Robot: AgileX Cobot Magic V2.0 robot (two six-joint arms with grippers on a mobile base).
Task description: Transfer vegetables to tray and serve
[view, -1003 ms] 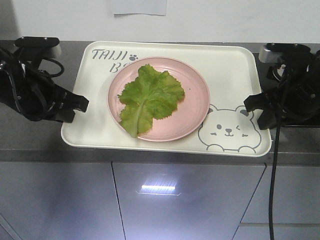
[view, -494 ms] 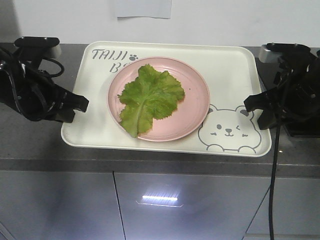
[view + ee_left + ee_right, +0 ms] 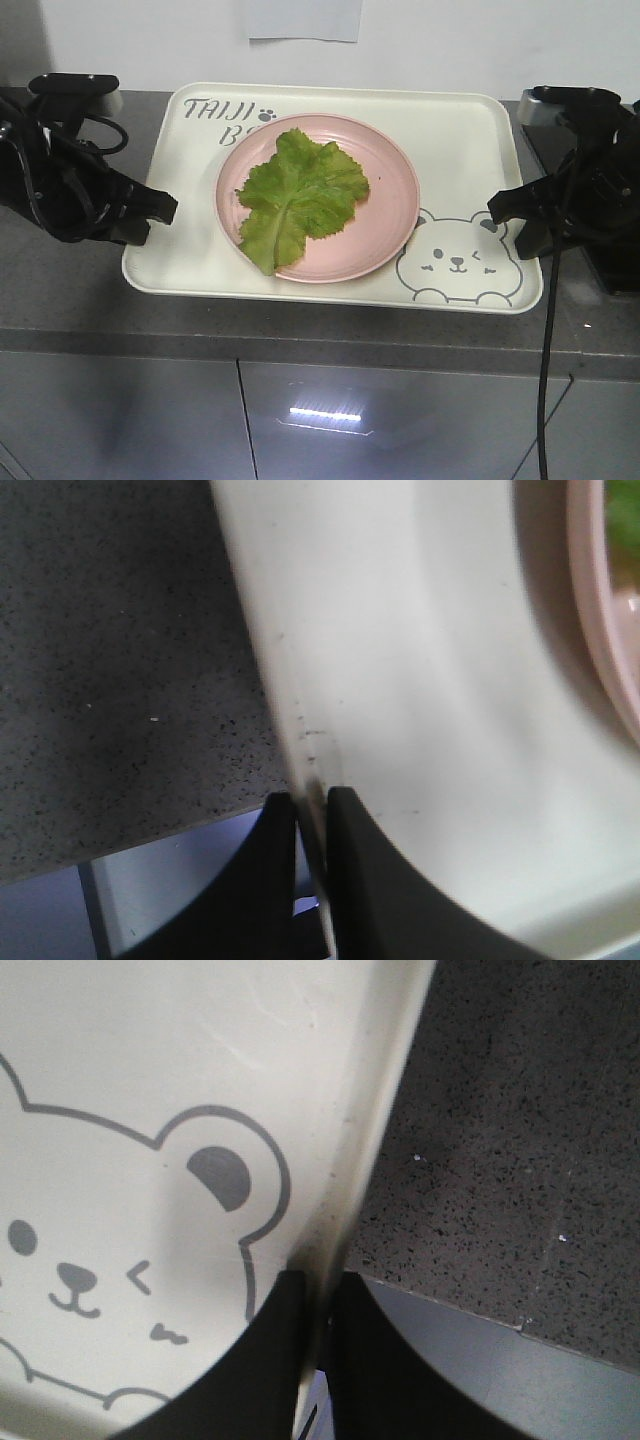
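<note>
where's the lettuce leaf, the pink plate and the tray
lettuce leaf (image 3: 300, 195), front view, middle of the leaf
pink plate (image 3: 385, 215), front view, bare right side
tray (image 3: 460, 140), front view, bare upper right floor

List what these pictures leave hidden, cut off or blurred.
- Front view: the pink plate covers part of the lettering on the tray.
- Front view: the left gripper and right gripper are dark shapes; their grip shows only in the wrist views.
- Left wrist view: the lettuce leaf is a blurred sliver cut off by the frame edge.
- Right wrist view: the bear drawing is cut off.
</note>
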